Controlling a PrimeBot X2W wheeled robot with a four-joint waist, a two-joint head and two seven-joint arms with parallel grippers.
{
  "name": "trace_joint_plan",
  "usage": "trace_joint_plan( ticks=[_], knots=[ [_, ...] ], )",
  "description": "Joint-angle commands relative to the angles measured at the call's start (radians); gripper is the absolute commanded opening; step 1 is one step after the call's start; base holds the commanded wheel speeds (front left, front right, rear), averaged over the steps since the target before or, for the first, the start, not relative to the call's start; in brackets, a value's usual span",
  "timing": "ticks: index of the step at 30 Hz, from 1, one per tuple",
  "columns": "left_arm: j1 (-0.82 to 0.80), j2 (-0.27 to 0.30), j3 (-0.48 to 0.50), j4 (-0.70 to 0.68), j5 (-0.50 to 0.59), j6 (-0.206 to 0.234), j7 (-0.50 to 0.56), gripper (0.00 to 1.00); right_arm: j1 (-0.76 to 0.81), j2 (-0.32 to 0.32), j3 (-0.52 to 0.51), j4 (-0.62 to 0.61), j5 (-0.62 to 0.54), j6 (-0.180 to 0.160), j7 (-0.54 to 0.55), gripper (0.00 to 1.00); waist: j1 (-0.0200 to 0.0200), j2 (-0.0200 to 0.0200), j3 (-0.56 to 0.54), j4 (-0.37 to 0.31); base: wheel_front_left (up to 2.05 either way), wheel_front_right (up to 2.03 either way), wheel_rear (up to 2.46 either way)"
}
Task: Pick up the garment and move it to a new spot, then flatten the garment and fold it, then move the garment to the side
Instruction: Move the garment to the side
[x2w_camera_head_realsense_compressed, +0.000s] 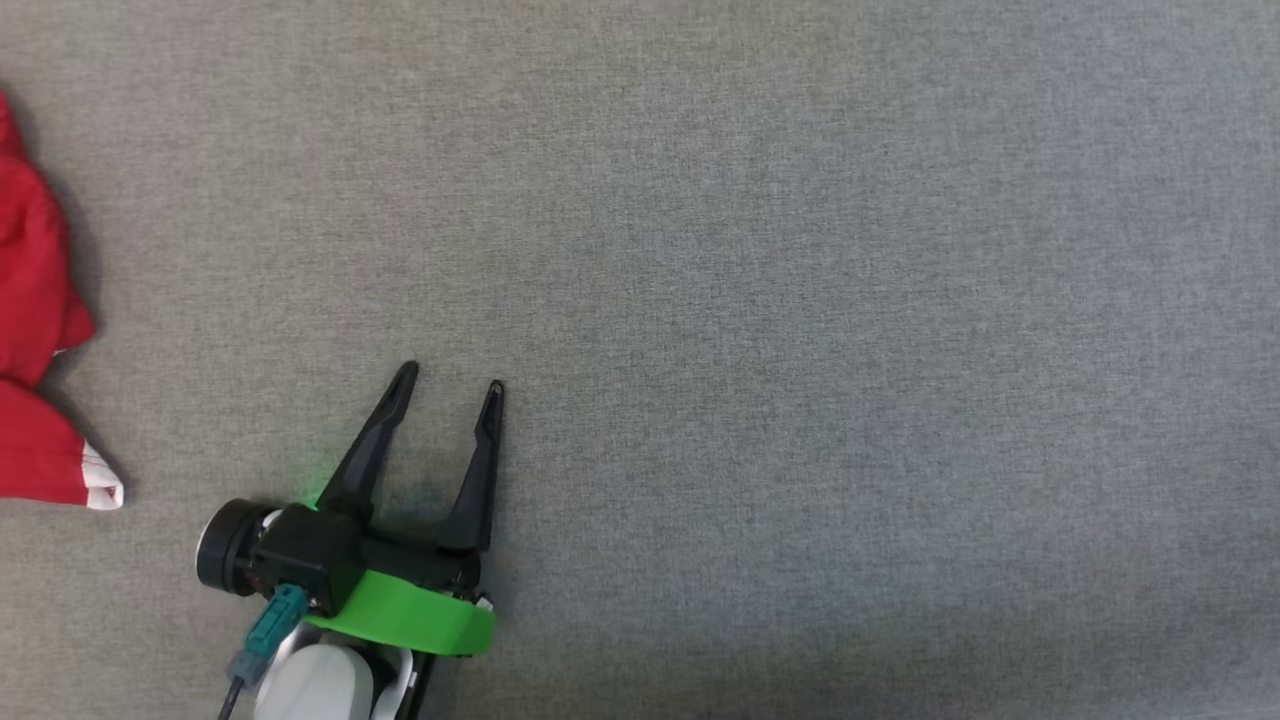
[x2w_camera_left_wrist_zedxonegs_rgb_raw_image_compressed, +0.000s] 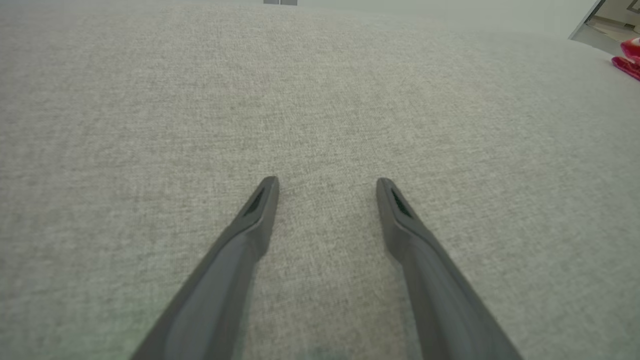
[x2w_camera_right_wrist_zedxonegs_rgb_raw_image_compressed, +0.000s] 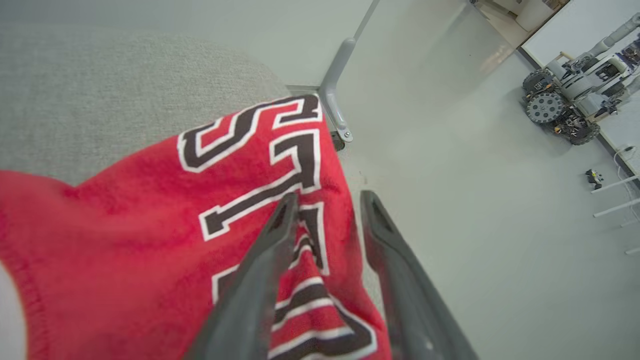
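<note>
Left gripper (x2w_camera_head_realsense_compressed: 450, 385) (x2w_camera_left_wrist_zedxonegs_rgb_raw_image_compressed: 327, 182): fully open, holding nothing. Its 2 fingers (x2w_camera_head_realsense_compressed: 370, 450) point up the head view, low over the bare grey table (x2w_camera_head_realsense_compressed: 800, 300), well apart from the garment (x2w_camera_head_realsense_compressed: 35, 290).

Right gripper (x2w_camera_right_wrist_zedxonegs_rgb_raw_image_compressed: 330, 197): jaws partly apart. In the right wrist view 1 finger (x2w_camera_right_wrist_zedxonegs_rgb_raw_image_compressed: 260, 280) lies across the garment (x2w_camera_right_wrist_zedxonegs_rgb_raw_image_compressed: 125, 240) and the fabric's edge runs through the lower part of the gap. The jaws do not pinch the fabric.

Garment: red knit with a fuzzy face, large dark block letters outlined in white, and a white patch at 1 corner. It is bunched, not flat. It lies outside the head view, off to the right; the red garment at the left there is another one. In the right wrist view it sits at the table corner, above a grey leg (x2w_camera_right_wrist_zedxonegs_rgb_raw_image_compressed: 337, 80) and the pale floor (x2w_camera_right_wrist_zedxonegs_rgb_raw_image_compressed: 450, 175). In the left wrist view a red sliver (x2w_camera_left_wrist_zedxonegs_rgb_raw_image_compressed: 629, 57) shows at the far right.
</note>
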Motion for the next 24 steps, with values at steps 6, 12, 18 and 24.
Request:
trace_joint_plan(
  ticks=[6, 12, 18, 24],
  knots=[
    [0.030, -0.024, 0.054, 0.025, -0.024, 0.001, 0.004, 1.00, -0.040, 0.090, -0.087, -0.055, -0.122, -0.002, -0.197, 1.00, -0.0002, -0.0001, -0.067, -0.022, 0.00, 0.00, 0.00],
    [0.132, -0.049, 0.156, 0.049, -0.061, 0.001, 0.004, 1.00, 0.087, 0.316, -0.060, -0.270, -0.145, -0.002, -0.266, 1.00, -0.0002, -0.0001, -0.250, -0.073, 0.00, 0.00, 0.00],
    [0.247, -0.059, 0.236, 0.052, -0.077, 0.000, 0.003, 1.00, 0.380, 0.519, 0.064, -0.510, -0.156, -0.002, -0.267, 1.00, -0.0002, -0.0001, -0.454, -0.087, 0.00, 0.00, 0.00],
    [0.328, -0.060, 0.249, 0.060, -0.096, 0.005, 0.003, 1.00, 0.662, 0.652, 0.162, -0.648, -0.150, -0.002, -0.267, 1.00, -0.0002, -0.0001, -0.586, -0.076, 0.00, 0.00, 0.00]
  ],
)
